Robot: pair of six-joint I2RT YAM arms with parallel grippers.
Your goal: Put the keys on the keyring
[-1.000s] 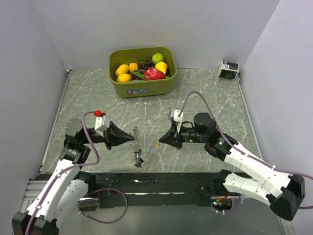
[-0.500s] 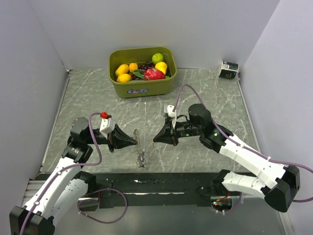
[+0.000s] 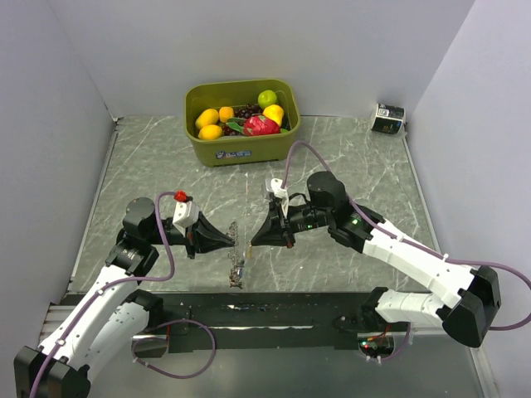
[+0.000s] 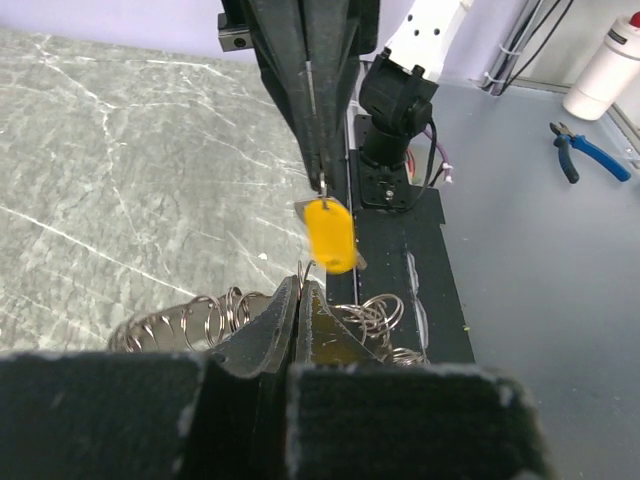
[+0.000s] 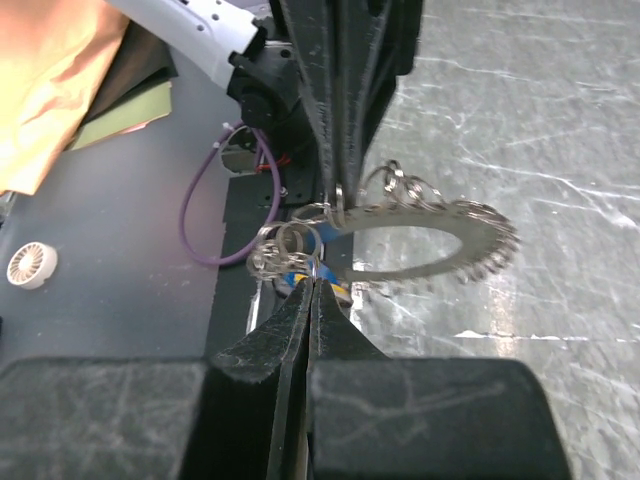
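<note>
Right gripper (image 4: 322, 184): pinched shut on the yellow key (image 4: 330, 235), whose head hung just below the tips, above the desk (image 3: 166, 166) and just in front of the keyring (image 5: 495, 240). Key presented face-on to the ring, judged to be for feeding it on.

Left gripper (image 5: 338, 200): clamped shut on the keyring's edge and holding it raised, apparently so that the opposing arm could work against a steady target.

Cluster of small rings (image 5: 285, 250): dangled from the keyring near the grip, with a blue key head among them; other heads could not be counted.

Hard to make out: the yellow key's blade and hole were blurred, and contact with the ring could not be told. From above, the ring was a long glinting strand between the grippers and the key a separate yellow fleck at the right tips.

Beyond: green tub (image 3: 249, 151) of fruit at the far side, well apart.
</note>
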